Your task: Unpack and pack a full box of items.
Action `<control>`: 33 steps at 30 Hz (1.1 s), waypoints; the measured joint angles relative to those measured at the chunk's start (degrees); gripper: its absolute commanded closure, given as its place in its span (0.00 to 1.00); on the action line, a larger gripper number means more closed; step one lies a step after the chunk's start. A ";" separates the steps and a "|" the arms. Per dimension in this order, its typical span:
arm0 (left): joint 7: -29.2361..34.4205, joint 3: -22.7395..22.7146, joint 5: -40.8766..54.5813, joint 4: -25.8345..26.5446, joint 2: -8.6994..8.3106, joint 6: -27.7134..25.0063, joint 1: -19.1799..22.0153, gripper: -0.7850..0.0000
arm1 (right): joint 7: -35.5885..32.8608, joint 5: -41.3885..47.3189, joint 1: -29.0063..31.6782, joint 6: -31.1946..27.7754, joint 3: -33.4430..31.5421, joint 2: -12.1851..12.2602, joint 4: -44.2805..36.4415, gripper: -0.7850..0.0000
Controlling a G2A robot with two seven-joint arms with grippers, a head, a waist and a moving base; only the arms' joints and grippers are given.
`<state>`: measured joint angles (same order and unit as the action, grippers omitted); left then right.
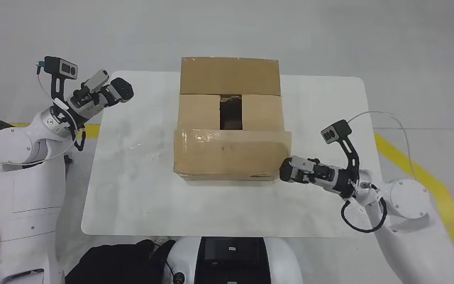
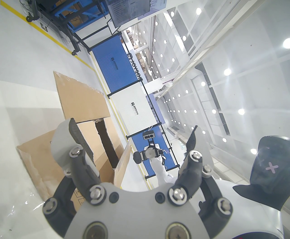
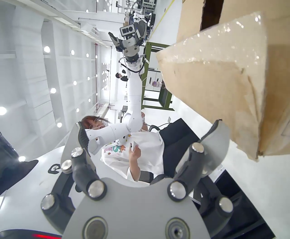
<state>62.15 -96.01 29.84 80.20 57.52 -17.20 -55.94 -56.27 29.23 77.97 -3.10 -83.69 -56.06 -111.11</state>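
While upright, box [image 1: 230, 153] lengthwise left-to-right

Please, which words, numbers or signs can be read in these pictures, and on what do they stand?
Box: print on its side, too small to read.
Panels: brand logo only, left unquoted.
Screen: lines too small to read.

A white rectangular table with rounded corners [image 1: 128, 192] carries one brown cardboard box [image 1: 228, 149] — set on the middle of the far half, its top flaps part-open around a dark gap at the centre. The near flap, glossy with clear tape, folds outward — white tabletop stretches to either side and in front.
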 measured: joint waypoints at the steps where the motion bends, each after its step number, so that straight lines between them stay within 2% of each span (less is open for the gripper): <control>1: 0.00 0.00 0.00 0.00 0.00 0.00 0.00 0.00 | 0.43 0.33 -0.61 -0.11 0.39 -0.09 0.71 0.00; 16: 0.00 0.00 0.00 0.00 0.00 0.00 0.00 0.00 | 4.61 2.47 -6.27 0.15 5.70 -1.20 7.88 0.00; 26: -0.45 0.06 -0.45 0.21 -0.01 0.06 -0.19 0.00 | 5.99 4.34 -7.08 1.03 6.37 -1.56 9.95 0.00; 30: -2.73 1.90 -3.00 0.41 0.07 -0.39 0.14 0.00 | 5.98 4.30 -7.08 1.03 6.38 -1.56 9.93 0.00; 33: -1.85 4.50 -3.69 -2.84 0.31 -2.50 2.53 0.00 | 5.98 4.29 -7.08 1.03 6.38 -1.56 9.93 0.00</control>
<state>60.31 -91.52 26.14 77.36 57.83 -19.70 -53.41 -50.29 33.52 70.89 -2.08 -77.31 -57.61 -101.18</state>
